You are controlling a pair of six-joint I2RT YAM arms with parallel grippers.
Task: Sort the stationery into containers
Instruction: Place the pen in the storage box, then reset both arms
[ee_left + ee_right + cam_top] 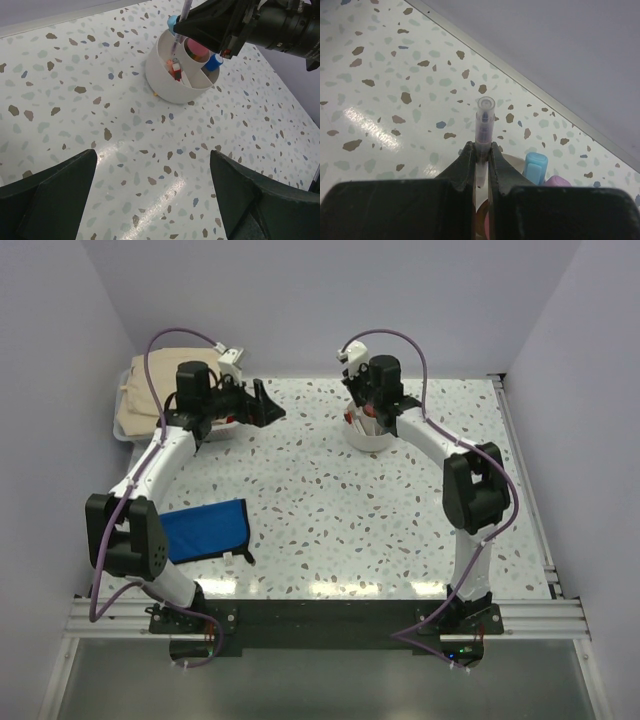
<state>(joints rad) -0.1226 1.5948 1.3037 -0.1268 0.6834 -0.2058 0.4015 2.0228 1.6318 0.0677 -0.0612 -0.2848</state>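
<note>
The round white cup stands at the back middle of the table; the left wrist view shows its wall and dividers. It holds a blue-capped stick, a pink-red tube and a small red item. My right gripper hangs right over the cup, shut on a slim pen with a clear purple cap, held upright. The right wrist view shows a blue cap and a pink marker top below. My left gripper is open and empty above bare table, left of the cup.
A folded beige cloth lies at the back left over a white bin edge, partly hidden by the left arm. A flat blue pouch lies near the left arm's base. Walls close the back and both sides.
</note>
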